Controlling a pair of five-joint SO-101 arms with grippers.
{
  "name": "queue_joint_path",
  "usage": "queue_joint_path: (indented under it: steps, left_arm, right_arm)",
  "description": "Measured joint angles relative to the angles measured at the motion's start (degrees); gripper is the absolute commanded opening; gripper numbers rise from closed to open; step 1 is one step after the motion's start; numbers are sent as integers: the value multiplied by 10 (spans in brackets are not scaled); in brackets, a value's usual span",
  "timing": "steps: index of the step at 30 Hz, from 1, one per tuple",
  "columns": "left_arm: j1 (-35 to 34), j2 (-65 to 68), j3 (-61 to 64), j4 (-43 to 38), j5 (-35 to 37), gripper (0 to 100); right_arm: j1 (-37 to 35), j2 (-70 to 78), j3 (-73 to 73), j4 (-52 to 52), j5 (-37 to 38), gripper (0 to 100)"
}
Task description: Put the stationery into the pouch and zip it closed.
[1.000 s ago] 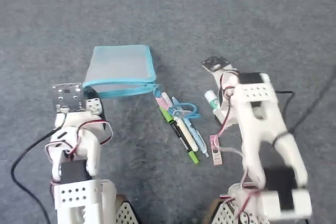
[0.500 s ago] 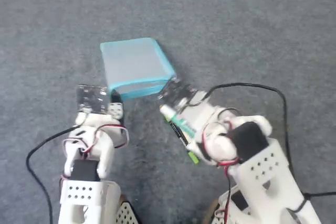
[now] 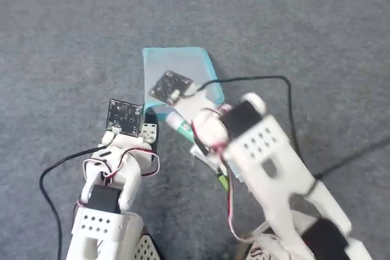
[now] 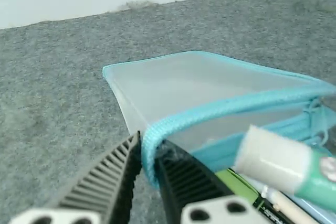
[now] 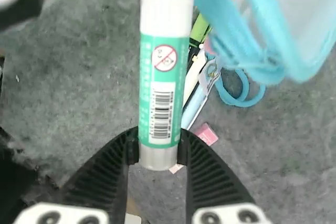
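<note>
The translucent pouch [image 3: 183, 68] with a turquoise zip lies at the table's middle, its mouth facing the arms. My left gripper [image 4: 149, 163] is shut on the pouch's zip edge [image 4: 173, 124] at one corner of the mouth; from above the left gripper [image 3: 150, 131] sits at the pouch's near left corner. My right gripper [image 5: 157, 148] is shut on a white and green glue stick [image 5: 161, 72]. The glue stick [image 3: 178, 123] hangs just in front of the mouth, and its white cap [image 4: 273, 158] points at the opening. Several pens [image 5: 195, 80] lie beneath it.
A pink clip [image 5: 203, 134] and a blue loop [image 5: 239, 90] lie by the pens on the grey carpet [image 3: 317, 47]. The right arm [image 3: 268, 156] crosses over the pens [image 3: 223, 179]. A black cable [image 3: 262, 80] arcs past the pouch's right side.
The right arm has swung left with the glue stick to the pouch's mouth. The left arm has shifted right, and the pouch has moved and turned with it.
</note>
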Motion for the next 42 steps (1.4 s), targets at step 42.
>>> queue_joint_path:
  steps: [42]
  left_arm:
    - [7,0,0,0,4,12]
  right_arm:
    - [39,366,-491,52,-106,191]
